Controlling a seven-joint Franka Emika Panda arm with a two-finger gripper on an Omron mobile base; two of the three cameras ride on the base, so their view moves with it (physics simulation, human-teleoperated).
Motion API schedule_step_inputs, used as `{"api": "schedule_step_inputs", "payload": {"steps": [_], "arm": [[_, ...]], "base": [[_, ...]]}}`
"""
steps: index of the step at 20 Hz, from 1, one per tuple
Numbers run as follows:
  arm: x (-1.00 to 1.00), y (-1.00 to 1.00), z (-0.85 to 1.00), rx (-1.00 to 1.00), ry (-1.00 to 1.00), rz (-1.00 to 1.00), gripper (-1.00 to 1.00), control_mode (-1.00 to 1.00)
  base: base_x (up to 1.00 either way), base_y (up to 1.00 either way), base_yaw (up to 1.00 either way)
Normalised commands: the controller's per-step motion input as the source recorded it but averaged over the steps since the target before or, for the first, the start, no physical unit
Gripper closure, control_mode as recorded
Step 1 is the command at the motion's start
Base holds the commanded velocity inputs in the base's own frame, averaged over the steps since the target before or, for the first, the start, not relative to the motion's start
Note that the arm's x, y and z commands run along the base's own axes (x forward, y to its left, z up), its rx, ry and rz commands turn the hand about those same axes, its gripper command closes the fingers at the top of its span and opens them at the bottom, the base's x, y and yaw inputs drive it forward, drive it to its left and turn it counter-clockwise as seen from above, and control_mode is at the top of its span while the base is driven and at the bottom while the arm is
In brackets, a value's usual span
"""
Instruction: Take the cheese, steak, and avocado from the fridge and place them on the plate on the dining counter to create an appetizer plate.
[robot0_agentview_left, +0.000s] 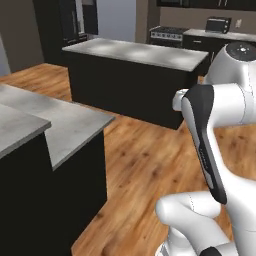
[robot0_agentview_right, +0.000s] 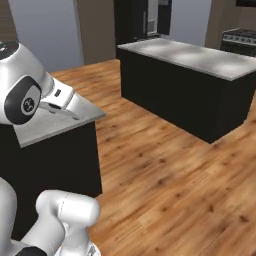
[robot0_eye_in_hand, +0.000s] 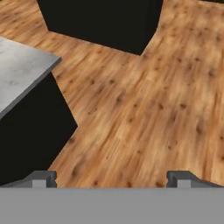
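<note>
Wooden plank flooring (robot0_agentview_left: 145, 165) runs through the kitchen we record in the left base view. Item: a grey-topped counter with black base (robot0_agentview_left: 55, 130) at near left, its top stepped in two levels. Item: a stool-less island (robot0_agentview_left: 135, 75) with grey marbled top, farther back across the floor. Item: a stove (robot0_agentview_left: 167, 34) and a small toaster-like appliance (robot0_agentview_left: 218, 24) on the rear worktop at upper right. Item: a tall black unit (robot0_agentview_left: 70, 22) at upper left, which may be the fridge, though we find it too dark and distant to be sure. The white arm (robot0_agentview_left: 220, 150) rises at right.

Right base view: we list the same island (robot0_agentview_right: 190, 75) at upper right, the near counter's corner (robot0_agentview_right: 60, 125) at left beside the arm's shoulder, and the dark tall unit (robot0_agentview_right: 137, 20) behind the island, one door apparently open.

Hand view: we note the gripper (robot0_eye_in_hand: 111, 178) with its two tips set wide apart, nothing between them, over bare floor. The near counter's grey corner (robot0_eye_in_hand: 22, 74) lies at left; the island's black base (robot0_eye_in_hand: 100, 22) lies at top.
</note>
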Motion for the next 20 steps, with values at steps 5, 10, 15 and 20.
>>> {"api": "schedule_step_inputs", "payload": {"steps": [5, 10, 15, 20], "arm": [[0.0, 0.0, 0.0, 0.0, 0.0, 0.0, -1.0, 1.0], [0.0, 0.0, 0.0, 0.0, 0.0, 0.0, -1.0, 1.0], [0.0, 0.0, 0.0, 0.0, 0.0, 0.0, -1.0, 1.0], [0.0, 0.0, 0.0, 0.0, 0.0, 0.0, -1.0, 1.0]], "base": [[0.91, -1.0, 0.38], [0.89, -1.0, 0.38], [0.89, -1.0, 0.38], [0.91, -1.0, 0.37]]}}
